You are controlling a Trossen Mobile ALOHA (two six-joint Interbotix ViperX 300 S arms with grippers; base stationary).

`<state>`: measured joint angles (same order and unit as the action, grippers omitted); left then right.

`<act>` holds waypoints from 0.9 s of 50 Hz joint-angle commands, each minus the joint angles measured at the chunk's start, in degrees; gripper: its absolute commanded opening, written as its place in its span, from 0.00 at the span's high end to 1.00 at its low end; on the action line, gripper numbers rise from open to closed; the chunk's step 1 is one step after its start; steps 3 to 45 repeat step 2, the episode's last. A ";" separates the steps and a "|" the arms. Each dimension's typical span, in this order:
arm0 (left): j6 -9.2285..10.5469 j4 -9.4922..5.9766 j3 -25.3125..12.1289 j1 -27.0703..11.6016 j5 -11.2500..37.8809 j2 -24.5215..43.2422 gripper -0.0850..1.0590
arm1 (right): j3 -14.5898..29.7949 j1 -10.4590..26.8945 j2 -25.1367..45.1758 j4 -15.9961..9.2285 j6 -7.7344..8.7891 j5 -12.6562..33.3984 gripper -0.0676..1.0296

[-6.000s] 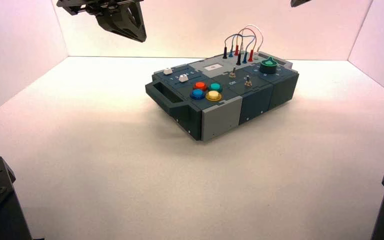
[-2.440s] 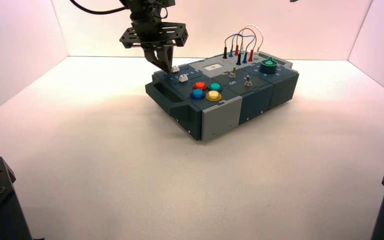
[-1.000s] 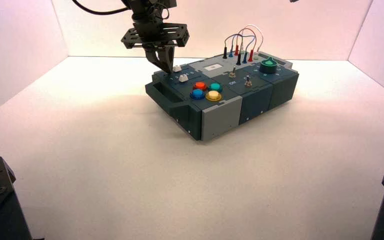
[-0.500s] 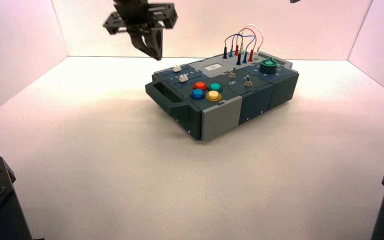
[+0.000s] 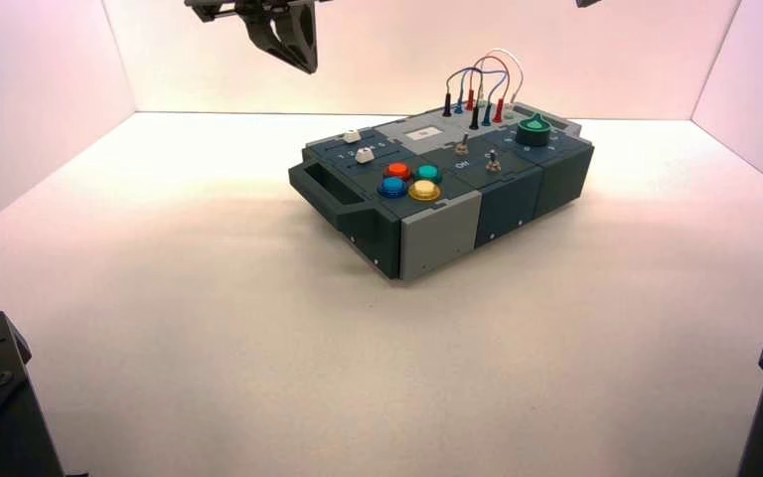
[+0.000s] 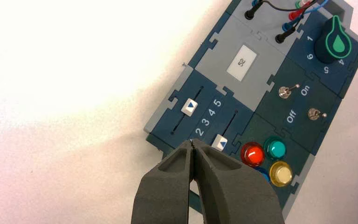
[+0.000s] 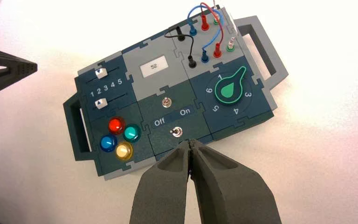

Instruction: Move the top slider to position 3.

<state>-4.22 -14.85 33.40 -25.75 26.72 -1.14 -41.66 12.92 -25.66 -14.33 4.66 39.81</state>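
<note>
Desk (image 5: 159, 328): bears only the box (image 5: 437, 224), which stands turned at an angle.

Left gripper (image 5: 308, 65): high above and beyond the box's slider end, well clear of it. Fingers (image 6: 177, 177) pressed together, holding nothing.

Right gripper (image 7: 189, 141): idle high over the box's switch side. Fingers together, empty.

Top slider (image 6: 189, 106): white cap on the track at the box's outer edge, on the far side of the scale from the round buttons. In the left wrist view it sits about level with position 3 (image 6: 205, 122), perhaps a shade toward the 4. I cannot confirm exact registration.

Risks, my judgement:
- If the cap is slightly past 3, a corrective nudge with closed tips may overshoot; the cap is small and likely moves freely.
- Coming down off-line from this height could strike the second slider cap (image 6: 220, 142) across the scale and shift it.
- The box looks unfixed, so a sideways push may slide it on the desk rather than move the cap.
</note>
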 commanded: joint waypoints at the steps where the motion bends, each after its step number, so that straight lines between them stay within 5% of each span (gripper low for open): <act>1: 0.09 -0.09 -0.79 0.44 -0.53 -2.11 0.95 | 1.23 0.35 -0.79 -0.18 0.35 -0.09 0.96; 45: 0.09 -0.09 -0.62 0.35 -0.62 -2.11 0.95 | 1.41 0.35 -0.79 -0.18 0.35 -0.09 0.96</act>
